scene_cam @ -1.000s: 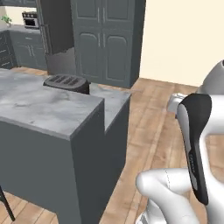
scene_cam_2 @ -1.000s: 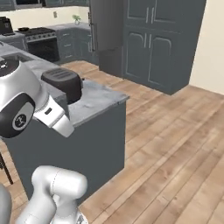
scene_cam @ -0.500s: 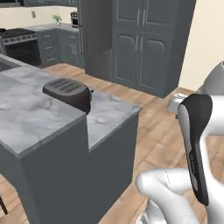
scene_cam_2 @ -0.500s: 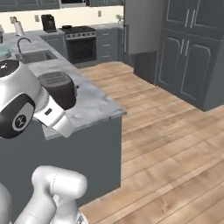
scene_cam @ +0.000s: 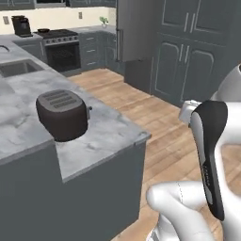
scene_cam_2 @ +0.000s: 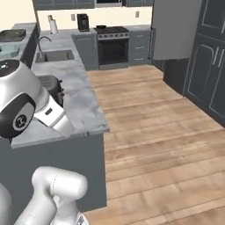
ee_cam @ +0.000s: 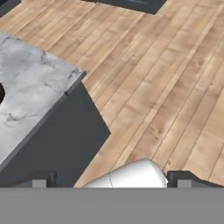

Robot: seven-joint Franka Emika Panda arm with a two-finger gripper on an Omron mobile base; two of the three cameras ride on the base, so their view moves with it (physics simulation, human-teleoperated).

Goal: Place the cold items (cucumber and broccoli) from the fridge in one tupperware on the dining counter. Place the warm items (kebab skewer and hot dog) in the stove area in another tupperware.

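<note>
Gripper jaws stand wide apart with nothing between them, and the hand looks down at the wood floor past the counter's corner. It is tucked in close to the robot, I think so it won't bump things while the base drives around.

Nearest on the left is the grey counter. A dark toaster sits on it, back from the edge where it won't fall. Further along the same counter is a sink with a tap.

Past that, bare floor runs across the middle of the room.

At the far wall is the stove, with a coffee maker just to its left. To the right of the stove stands the tall grey fridge, door open. I can't make out the skewer or hot dog by the stove; it's too far to tell. Two open tupperwares stand on the raised counter at the left.

Some green food is already in one tupperware, so I'd say the job is partly done.
</note>
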